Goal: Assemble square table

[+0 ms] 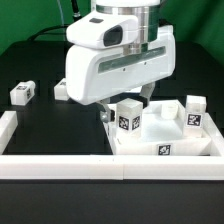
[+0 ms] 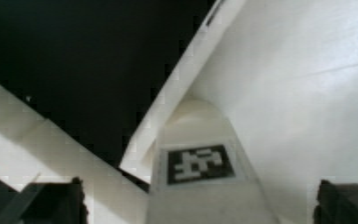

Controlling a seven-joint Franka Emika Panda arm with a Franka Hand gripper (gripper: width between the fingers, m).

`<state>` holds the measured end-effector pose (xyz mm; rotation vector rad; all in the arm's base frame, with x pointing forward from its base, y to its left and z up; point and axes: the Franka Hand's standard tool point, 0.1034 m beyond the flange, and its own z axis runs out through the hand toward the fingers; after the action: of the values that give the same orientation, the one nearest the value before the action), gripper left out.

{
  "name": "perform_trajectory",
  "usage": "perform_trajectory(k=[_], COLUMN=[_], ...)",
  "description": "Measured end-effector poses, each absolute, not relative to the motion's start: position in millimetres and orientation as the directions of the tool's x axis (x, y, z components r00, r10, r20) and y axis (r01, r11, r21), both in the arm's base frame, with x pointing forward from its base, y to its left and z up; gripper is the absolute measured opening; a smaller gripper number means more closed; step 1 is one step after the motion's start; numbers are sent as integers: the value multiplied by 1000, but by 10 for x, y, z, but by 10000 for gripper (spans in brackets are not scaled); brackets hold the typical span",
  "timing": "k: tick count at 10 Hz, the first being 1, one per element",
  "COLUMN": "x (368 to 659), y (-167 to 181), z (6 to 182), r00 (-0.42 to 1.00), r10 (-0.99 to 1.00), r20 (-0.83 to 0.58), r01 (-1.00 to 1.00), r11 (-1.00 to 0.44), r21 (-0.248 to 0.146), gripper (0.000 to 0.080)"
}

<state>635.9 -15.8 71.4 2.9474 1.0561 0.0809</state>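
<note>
Pincer (image 2: 197,200): jaws wide apart, nothing held. Dark fingertips (image 2: 51,203) flank short white plastic leg with black-and-white tag (image 2: 199,160), gap either side. Reads as line-up for grasp, not yet closed.

Leg upright at corner of white plastic square tray-like tabletop (image 1: 172,138), on exterior view's left. Seated in socket or just beside it: cannot tell.

Tabletop on black desk (image 1: 40,120), close against long white border wall (image 1: 90,166), likely braced against sliding.

Second tagged leg (image 1: 194,112) at tabletop's far side. Another loose white leg (image 1: 22,93) well apart on desk, probably awaiting its turn.
</note>
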Motion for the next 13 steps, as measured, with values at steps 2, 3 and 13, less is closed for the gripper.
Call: perform_trajectory(k=[2, 3, 13], x=[6358, 6357, 6366], y=[-158, -159, -124], z=[712, 710, 705], r00=[771, 771, 998], r10=[635, 635, -31], r20=[45, 45, 57], r01=[634, 634, -30], r11=[-773, -773, -999], r21=[26, 26, -23], gripper=[466, 288, 291])
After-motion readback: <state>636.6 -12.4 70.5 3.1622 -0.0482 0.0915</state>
